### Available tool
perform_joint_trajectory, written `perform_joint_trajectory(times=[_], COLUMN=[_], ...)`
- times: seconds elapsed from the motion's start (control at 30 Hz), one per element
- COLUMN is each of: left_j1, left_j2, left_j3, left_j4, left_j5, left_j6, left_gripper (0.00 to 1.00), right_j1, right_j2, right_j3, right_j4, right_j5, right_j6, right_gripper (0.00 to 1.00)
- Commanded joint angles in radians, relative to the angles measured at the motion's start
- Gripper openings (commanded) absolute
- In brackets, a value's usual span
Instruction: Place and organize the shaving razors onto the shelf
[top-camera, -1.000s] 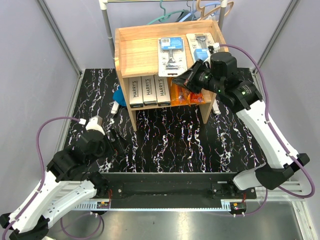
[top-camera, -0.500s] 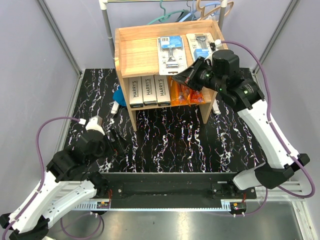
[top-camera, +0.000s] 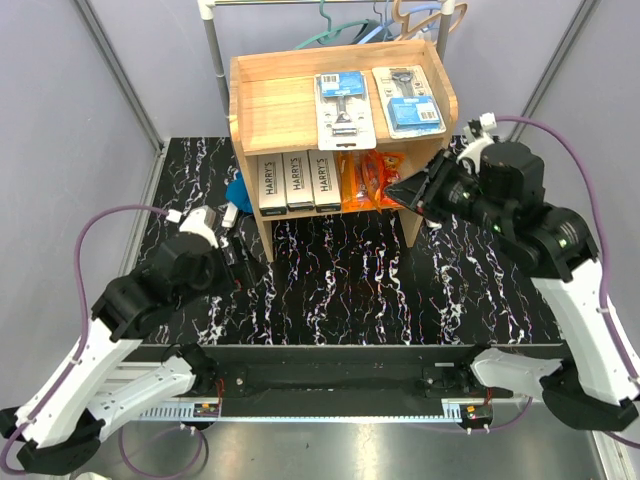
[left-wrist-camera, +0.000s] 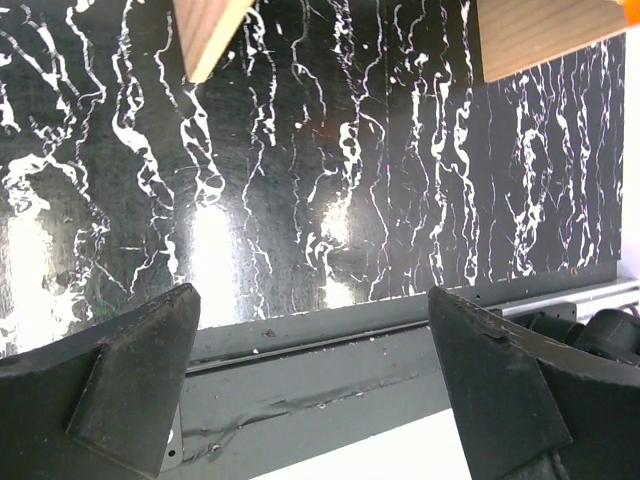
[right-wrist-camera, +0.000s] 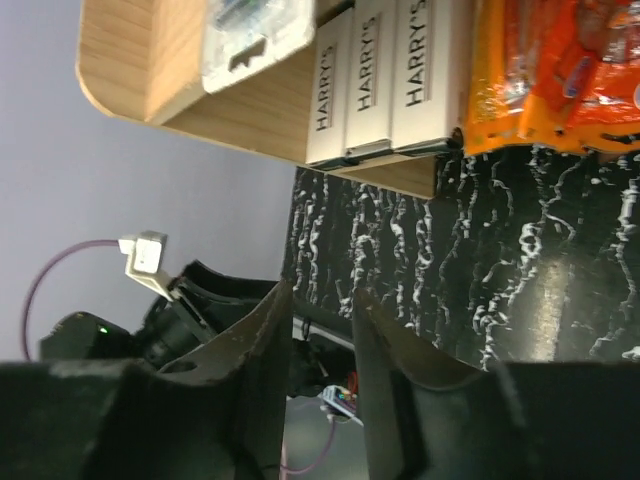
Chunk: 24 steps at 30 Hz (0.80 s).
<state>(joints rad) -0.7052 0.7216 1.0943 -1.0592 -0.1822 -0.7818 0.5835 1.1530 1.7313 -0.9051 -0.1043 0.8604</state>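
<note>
Marbled worktop (top-camera: 330, 290) w/ shelf (top-camera: 270, 100): blister packs (top-camera: 343, 108) seen on top tier, boxes (top-camera: 297, 180) + orange packets (top-camera: 365, 190) below. L fingers (left-wrist-camera: 130, 380) spread wide, R fingers (right-wrist-camera: 250, 380) slightly parted, nothing held; packets could be snagged by R fingers nearby.

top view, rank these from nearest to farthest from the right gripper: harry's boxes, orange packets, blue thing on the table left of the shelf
From the right gripper:
1. orange packets, right end of the lower tier of the shelf, right beside the gripper.
2. HARRY'S boxes, left part of the same tier.
3. blue thing, on the table beyond the left side panel.
</note>
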Motion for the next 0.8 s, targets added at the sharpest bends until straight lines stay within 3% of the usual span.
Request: perform_joint_trajectory(times=[0.0,0.17,0.37,0.7,0.77], left_j1=[0.001,0.001,0.001,0.001,0.000], left_j2=[0.048,0.076,0.087,0.111,0.117], left_j3=[0.088,0.150,0.219,0.210,0.207], left_j4=[0.031,0.025,0.008,0.027,0.031], left_j5=[0.046,0.046,0.021,0.015,-0.053], left_j6=[0.061,0.095,0.115,0.173,0.176], left_gripper=[0.99,0.99,0.99,0.99,0.99], right_j1=[0.004,0.004,0.004,0.004,0.004], right_j2=[-0.074,-0.145,-0.251,-0.325,-0.346], right_j3=[-0.051,-0.121,-0.180,-0.330,-0.377], right_j4=[-0.067,-0.097,-0.161,-0.207,-0.172], right_j5=[0.086,0.149,0.218,0.334,0.368], right_j6=[-0.035,-0.038,-0.060,-0.079,-0.107], right_gripper=[0.44,0.65,1.00,1.00,1.00])
